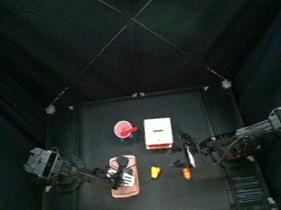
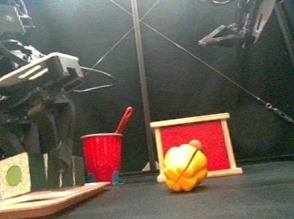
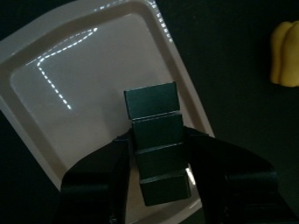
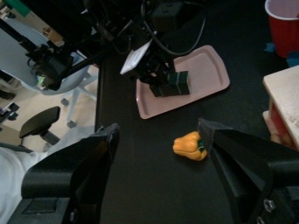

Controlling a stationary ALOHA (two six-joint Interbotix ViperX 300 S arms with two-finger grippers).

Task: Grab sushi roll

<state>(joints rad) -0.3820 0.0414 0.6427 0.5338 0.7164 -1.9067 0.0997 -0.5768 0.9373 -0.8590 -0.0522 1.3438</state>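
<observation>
No words, brand names, numbers or signs can be read anywhere in these views, whether on the red cup (image 2: 103, 153), on the tray (image 3: 82, 96) or on the red-faced box (image 2: 195, 146).

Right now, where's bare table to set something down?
Bare: the back strip behind the red cup and the red-and-wood box. Crowded: front left, where the left end effector straddles the sushi roll on the pink tray, yellow pepper beside it.
</observation>
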